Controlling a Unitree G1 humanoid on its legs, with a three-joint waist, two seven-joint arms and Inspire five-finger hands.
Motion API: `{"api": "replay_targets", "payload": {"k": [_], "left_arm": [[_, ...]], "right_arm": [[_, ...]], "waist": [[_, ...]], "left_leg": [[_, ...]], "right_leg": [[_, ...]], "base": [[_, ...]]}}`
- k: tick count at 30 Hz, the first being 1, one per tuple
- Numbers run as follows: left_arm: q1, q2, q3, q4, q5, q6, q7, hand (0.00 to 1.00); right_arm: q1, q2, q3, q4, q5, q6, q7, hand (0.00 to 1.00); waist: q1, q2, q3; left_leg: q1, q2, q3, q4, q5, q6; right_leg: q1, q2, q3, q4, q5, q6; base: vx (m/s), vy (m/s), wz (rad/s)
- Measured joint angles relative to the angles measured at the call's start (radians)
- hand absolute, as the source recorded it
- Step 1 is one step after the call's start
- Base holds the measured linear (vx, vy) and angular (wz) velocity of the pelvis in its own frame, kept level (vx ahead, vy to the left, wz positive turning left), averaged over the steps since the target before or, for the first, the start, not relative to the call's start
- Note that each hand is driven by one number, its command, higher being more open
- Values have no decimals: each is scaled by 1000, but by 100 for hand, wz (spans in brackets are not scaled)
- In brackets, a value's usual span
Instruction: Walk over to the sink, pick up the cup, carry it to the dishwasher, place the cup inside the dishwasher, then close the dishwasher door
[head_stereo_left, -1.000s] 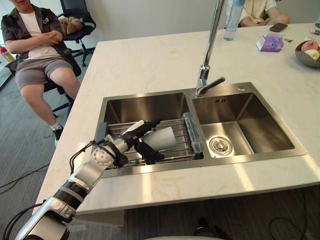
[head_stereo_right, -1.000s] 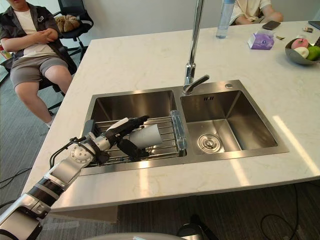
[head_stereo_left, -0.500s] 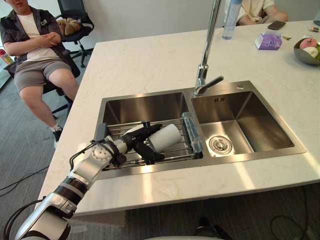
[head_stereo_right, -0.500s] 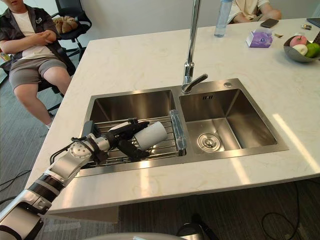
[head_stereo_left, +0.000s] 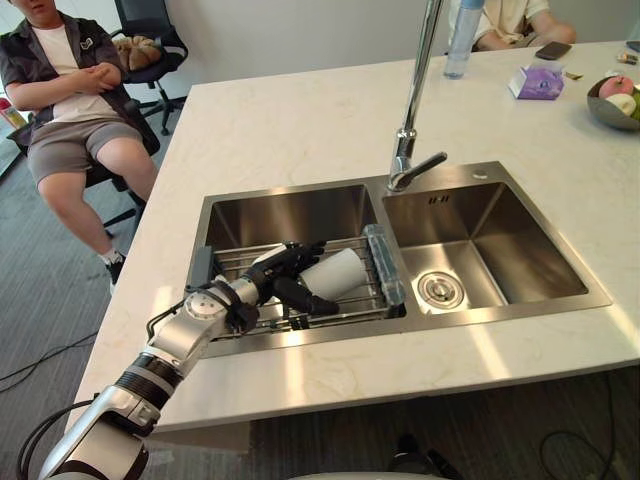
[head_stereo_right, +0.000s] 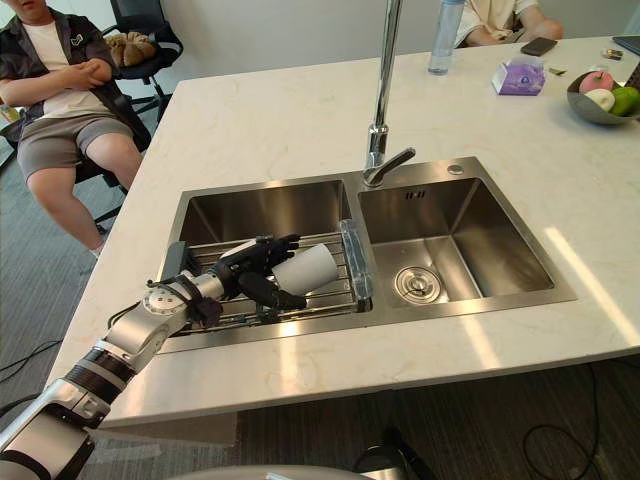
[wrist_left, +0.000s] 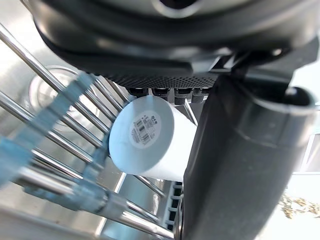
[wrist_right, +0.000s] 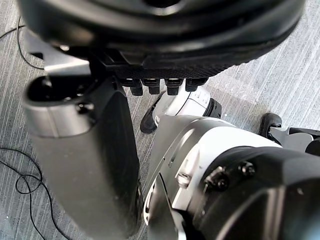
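A white paper cup (head_stereo_left: 332, 274) lies on its side on the wire rack (head_stereo_left: 352, 301) across the left basin of the steel sink (head_stereo_left: 290, 213), its base toward the divider. My left hand (head_stereo_left: 262, 286) reaches in from the near-left rim. Its fingers curl over the top of the cup and its thumb runs beneath it. The left wrist view has the cup (wrist_left: 149, 138) wedged between fingers and thumb (wrist_left: 235, 165). My right hand (wrist_right: 85, 150) hangs low over grey floor, fingers relaxed, holding nothing.
A tall faucet (head_stereo_left: 412, 140) stands behind the divider; the right basin (head_stereo_left: 500, 250) is bare. On the counter's far right are a bottle (head_stereo_left: 462, 40), a purple tissue pack (head_stereo_left: 540, 82) and a fruit bowl (head_stereo_left: 612, 105). One person sits at far left (head_stereo_left: 70, 110), another behind the counter (head_stereo_left: 515, 20).
My left hand's fingers have gone from straight above the cup to curled round it, and the thumb has slid further under. The cup still lies with its base toward the divider.
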Motion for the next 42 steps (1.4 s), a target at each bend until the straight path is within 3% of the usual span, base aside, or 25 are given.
{"api": "replay_targets", "payload": {"k": [8, 21, 32, 33, 42], "left_arm": [[0, -40, 0, -1, 17, -1, 62, 100], [2, -69, -28, -10, 315, -36, 138, 100], [0, -69, -54, -23, 354, -21, 195, 100], [-1, -69, -54, -23, 354, -17, 195, 0], [-32, -75, -57, -15, 396, 10, 203, 0]], "right_arm": [[8, 2, 2, 3, 1, -15, 17, 100], [5, 5, 6, 56, 4, -67, 45, 100], [-2, 5, 9, 79, 10, -77, 44, 100], [-2, 5, 8, 79, 10, -77, 44, 100], [-3, 5, 4, 84, 9, -78, 45, 100]], "waist": [[1, -7, 5], [-3, -10, 6], [-7, -11, 6], [-7, -11, 5], [-8, -11, 5]], "left_leg": [[6, -1, 1, -7, 1, 0], [9, 0, 6, -22, 5, -1], [9, 0, 8, -23, 5, -1], [9, 0, 8, -23, 5, -1], [10, 0, 8, -24, 6, -1]], "right_leg": [[3, 0, -2, 0, 0, 0], [-4, 3, -14, 0, 0, 0], [-5, 3, -14, 0, 0, 0], [-5, 3, -14, 0, 0, 0], [-5, 3, -15, -4, 0, 0]], "base": [[-13, -4, 0], [0, 0, 0], [-13, -4, 0], [0, 0, 0], [0, 0, 0]]}}
